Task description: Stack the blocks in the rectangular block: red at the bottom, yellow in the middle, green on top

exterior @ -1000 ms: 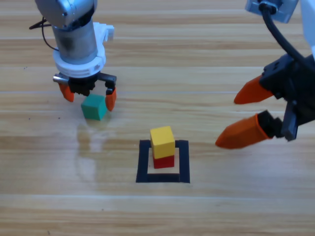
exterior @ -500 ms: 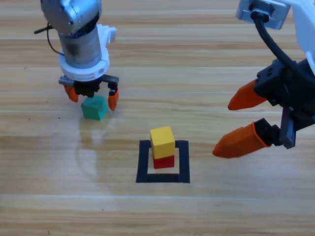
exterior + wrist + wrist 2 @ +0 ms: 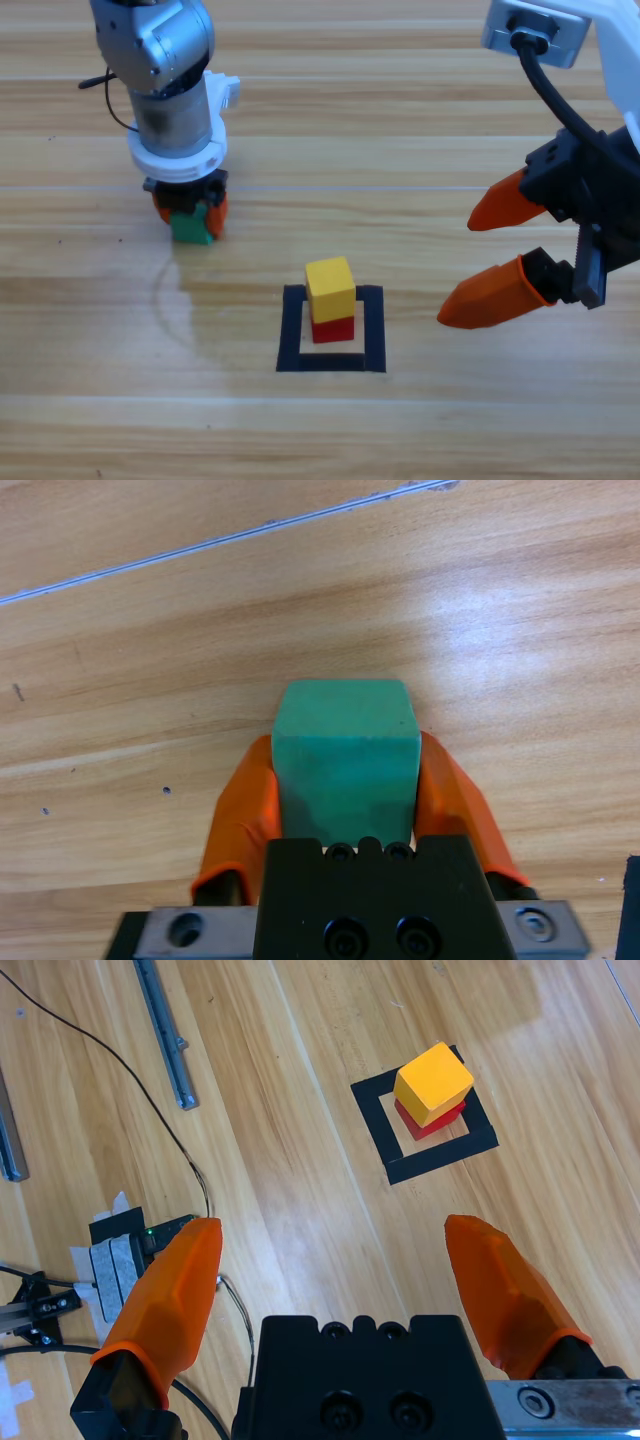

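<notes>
The yellow cube (image 3: 330, 288) sits on the red cube (image 3: 333, 328) inside the black tape square (image 3: 292, 330), low in the middle of the high view. To their upper left, the green cube (image 3: 190, 226) rests on the table with my left gripper (image 3: 189, 208) shut on it. The left wrist view shows the green cube (image 3: 345, 752) pinched between both orange jaws. My right gripper (image 3: 487, 257) hangs open, off to the right of the stack. Its wrist view shows the yellow cube (image 3: 432, 1082), the red cube (image 3: 432, 1120) and the tape square (image 3: 400, 1150) from afar.
Metal rails (image 3: 165, 1030), a thin black cable (image 3: 150, 1110) and a taped small device (image 3: 125, 1250) lie on the table in the right wrist view. Bare wood (image 3: 330, 130) separates the green cube from the tape square.
My left gripper has come down over the green cube and its jaws have shut on it. My right gripper has hardly shifted and stays open.
</notes>
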